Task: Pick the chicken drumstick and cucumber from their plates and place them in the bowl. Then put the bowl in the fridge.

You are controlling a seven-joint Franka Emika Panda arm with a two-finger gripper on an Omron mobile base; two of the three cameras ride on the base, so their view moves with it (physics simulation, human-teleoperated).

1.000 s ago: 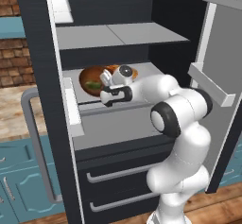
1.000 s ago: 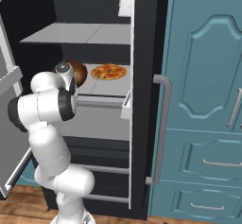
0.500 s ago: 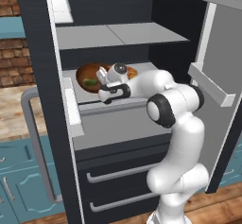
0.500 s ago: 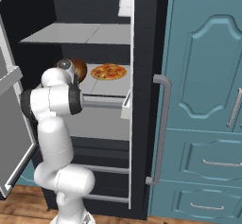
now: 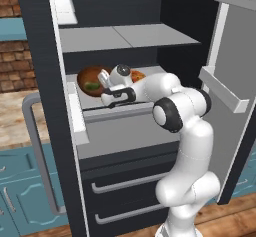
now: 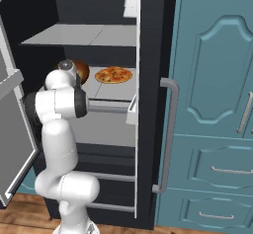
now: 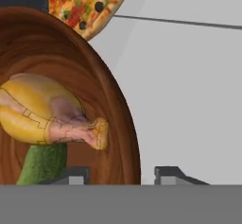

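The dark brown bowl (image 7: 113, 100) rests on the middle shelf of the fridge (image 6: 153, 104), at the shelf's left in the left base view (image 5: 89, 77). In it lie the golden chicken drumstick (image 7: 42, 112) and, under it, the green cucumber (image 7: 45, 164). My gripper (image 7: 122, 175) straddles the bowl's near rim and is open. One fingertip is inside the bowl, the other outside, with a gap between it and the rim. In the left base view the gripper (image 5: 104, 77) sits at the bowl's right edge. The plates are out of view.
A pizza (image 6: 113, 75) lies on the same shelf just beyond the bowl. A grey shelf (image 5: 125, 36) spans above the hand. The open fridge door (image 5: 235, 81) stands right of the arm, drawers (image 5: 130, 181) sit below, and teal cabinets (image 6: 212, 104) flank the fridge.
The arm has reached a little deeper into the fridge, and the fingers have parted from the bowl's rim. The bowl stays on the shelf.
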